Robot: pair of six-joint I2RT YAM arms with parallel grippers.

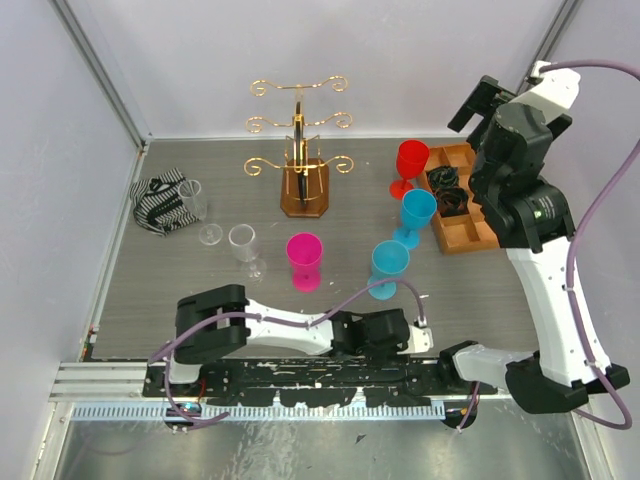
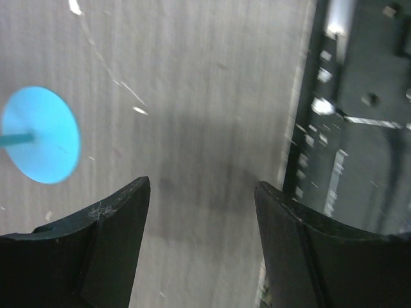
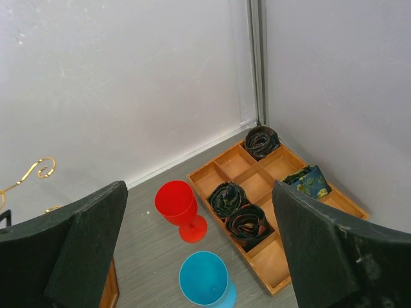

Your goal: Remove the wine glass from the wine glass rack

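The rack (image 1: 298, 100) stands upright at the back of the worktop (image 1: 150, 290), well away from both arms, its brown base (image 1: 305, 195) flat on the surface and its gold scroll arms spreading left and right. One scroll shows at the left edge of the right wrist view. A dark shape (image 1: 298, 140), narrow and upright, sits among the wires by the stem. It is too small to tell whether this is the wine glass.

The left arm lies low along the near edge. The left hand (image 2: 200, 192) points down at the worktop with its fingers spread wide and nothing between them. The round foot of the near blue glass (image 2: 40, 135) lies just off to one side.

The right arm is raised high at the right. The right hand (image 3: 199, 192) is also spread wide and holds nothing. It looks down on a red glass (image 3: 176, 204), the far blue glass (image 3: 204, 279) and the tray (image 3: 273, 263). Some of the tray's compartments hold rolled dark cloths.

A pink glass (image 1: 305, 258) stands in front of the rack. To its left is a clear glass (image 1: 243, 243). A second clear glass (image 1: 192, 200) is just beside a striped cloth (image 1: 158, 203) near the left wall.
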